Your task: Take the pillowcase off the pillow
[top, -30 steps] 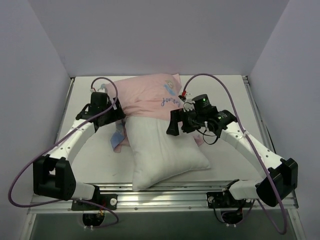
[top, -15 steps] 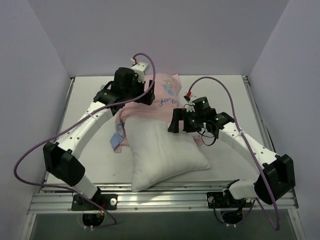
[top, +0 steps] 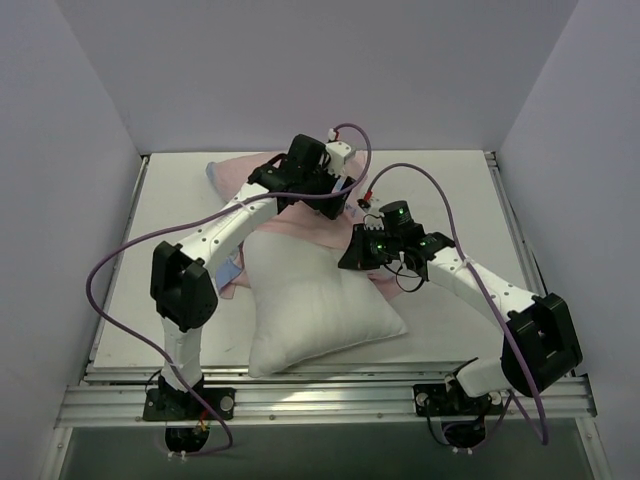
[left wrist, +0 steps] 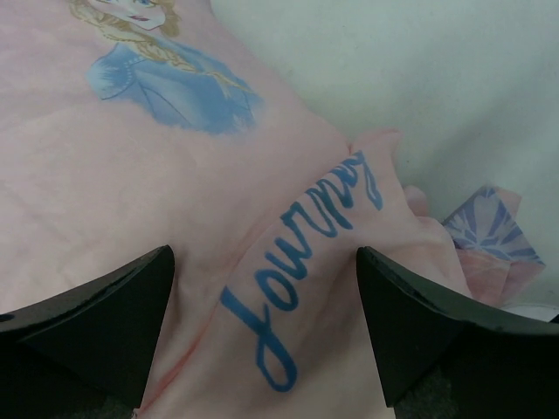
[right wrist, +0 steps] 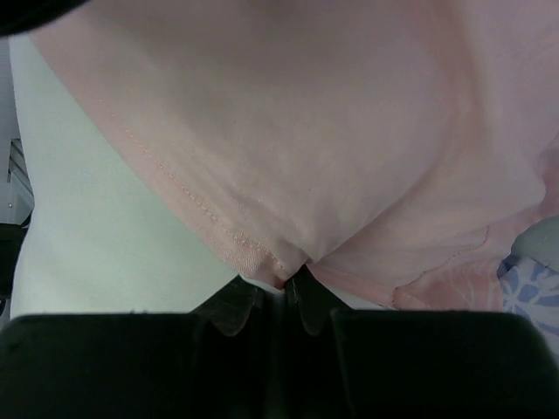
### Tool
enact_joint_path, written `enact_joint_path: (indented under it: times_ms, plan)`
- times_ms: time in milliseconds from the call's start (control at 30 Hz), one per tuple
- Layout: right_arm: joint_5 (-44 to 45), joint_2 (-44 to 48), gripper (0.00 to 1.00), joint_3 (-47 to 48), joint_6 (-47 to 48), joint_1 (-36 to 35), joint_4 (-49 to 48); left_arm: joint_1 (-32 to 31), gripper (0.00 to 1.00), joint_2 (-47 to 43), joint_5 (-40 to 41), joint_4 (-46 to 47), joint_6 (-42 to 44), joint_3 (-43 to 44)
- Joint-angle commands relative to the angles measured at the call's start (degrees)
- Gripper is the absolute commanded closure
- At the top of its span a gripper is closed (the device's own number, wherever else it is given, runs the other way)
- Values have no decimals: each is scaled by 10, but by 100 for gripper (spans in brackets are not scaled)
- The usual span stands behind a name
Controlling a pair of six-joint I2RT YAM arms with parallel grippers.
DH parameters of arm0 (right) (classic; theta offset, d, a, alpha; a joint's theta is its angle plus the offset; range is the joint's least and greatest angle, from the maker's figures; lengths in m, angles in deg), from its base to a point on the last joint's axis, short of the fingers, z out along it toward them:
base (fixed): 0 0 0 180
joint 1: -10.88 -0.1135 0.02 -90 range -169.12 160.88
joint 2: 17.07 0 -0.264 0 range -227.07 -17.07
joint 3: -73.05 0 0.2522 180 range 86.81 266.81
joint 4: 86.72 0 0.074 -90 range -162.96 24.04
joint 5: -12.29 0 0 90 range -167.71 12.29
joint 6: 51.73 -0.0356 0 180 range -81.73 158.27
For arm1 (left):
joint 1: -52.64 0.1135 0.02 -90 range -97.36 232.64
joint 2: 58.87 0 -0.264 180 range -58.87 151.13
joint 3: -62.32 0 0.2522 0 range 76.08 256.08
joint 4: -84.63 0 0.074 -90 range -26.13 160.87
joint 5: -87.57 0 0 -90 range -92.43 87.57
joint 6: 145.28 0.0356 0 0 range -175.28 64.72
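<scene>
Stripping the pillowcase off the pillow, seemingly near the end: cover turned pink side out and bunched at the far side of the tabletop, white cushion lying mostly bare nearer the arm bases, its far edge meeting the pink fabric. Right gripper fingers closed on the cover's stitched hem; left gripper fingers spread wide above the printed word, gripping nothing. Next, probably: drawing the pinched hem away from the cushion and closing the left fingers on loose fabric.
</scene>
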Motion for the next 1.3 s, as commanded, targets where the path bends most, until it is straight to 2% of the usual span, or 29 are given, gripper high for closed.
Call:
enact_joint_path:
  times_ms: [0,167,300,333,433,467,500,833,1067,1267]
  plan:
    - [-4,5,100,-8,18,1,-18,-9,7,8,-5,-13,24,38]
    - [6,1,100,6,39,1,-3,-29,10,30,24,-11,36,46]
    - [15,4,100,19,52,0,19,-31,28,56,65,-6,29,49]
    - [17,6,100,21,54,0,22,-30,43,60,73,-1,28,53]
    - [22,18,100,25,65,0,43,-24,73,70,102,20,22,60]
    - [23,22,100,26,66,0,58,-23,93,72,117,25,15,66]
    - [23,32,100,30,72,0,67,-17,97,74,153,30,11,71]
    - [19,155,100,113,128,0,247,84,98,79,341,72,-22,137]
    - [21,202,100,160,132,2,329,145,97,97,380,58,-37,177]
    - [77,229,100,173,132,15,362,180,94,126,415,34,-43,211]
